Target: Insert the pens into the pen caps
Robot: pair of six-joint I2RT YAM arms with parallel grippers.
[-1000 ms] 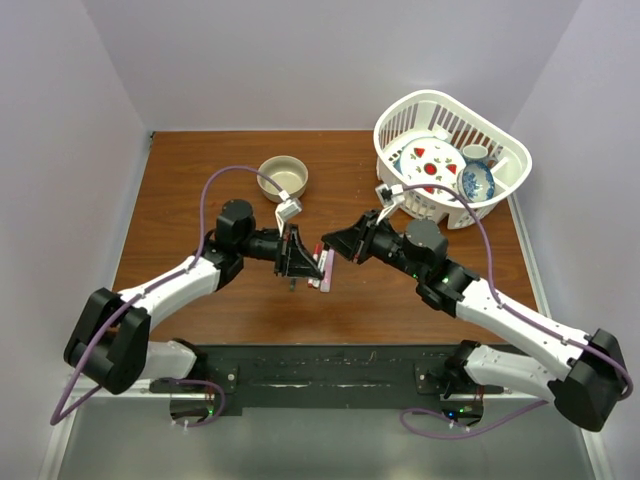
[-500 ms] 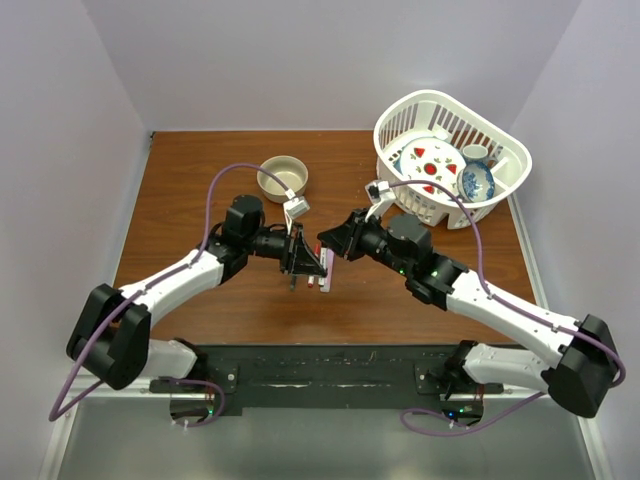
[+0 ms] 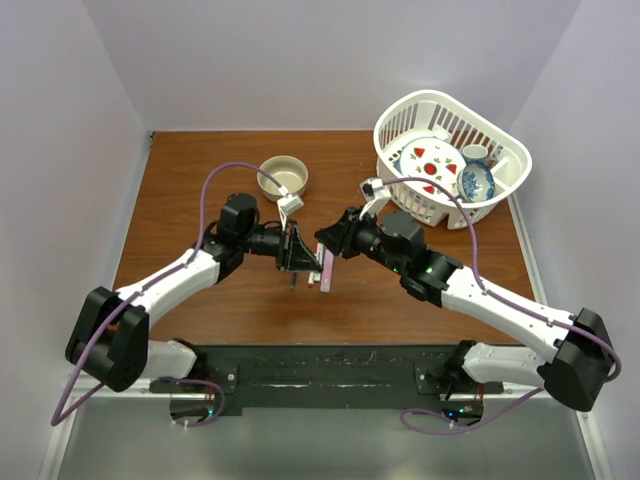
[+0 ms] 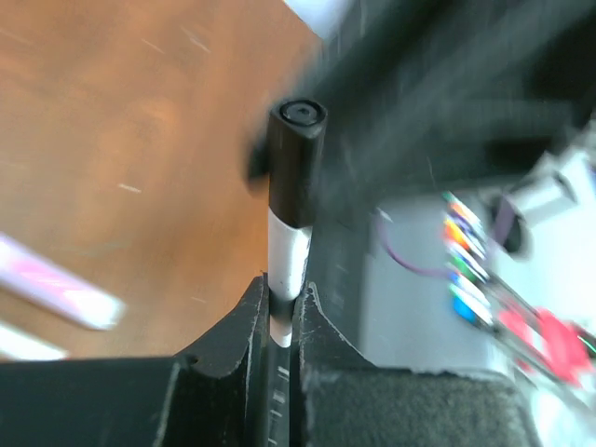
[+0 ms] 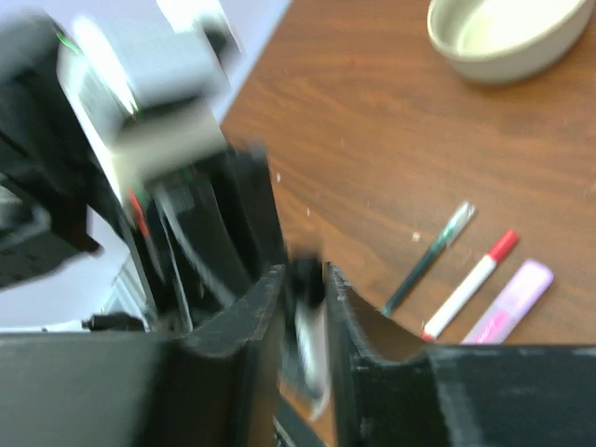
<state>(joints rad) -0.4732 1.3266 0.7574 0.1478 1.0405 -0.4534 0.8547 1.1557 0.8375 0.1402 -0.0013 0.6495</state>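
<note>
The left gripper [image 4: 281,293] is clamped on a white pen [image 4: 287,251] whose black cap [image 4: 296,163], just ahead of its fingertips, sits between the narrowly spaced jaws of the right gripper [image 5: 304,284]; whether those jaws grip it cannot be determined.

- Soft, even overhead light is filling the top view, which is showing sharp, with faint shadows lying on the surface [image 3: 180,200].
- In the left wrist view, only the white pen [image 4: 287,251] is reading fairly crisp; everything behind is smearing.
- Motion blur is streaking the right wrist view's left half, and its top edge is glaring white.
</note>
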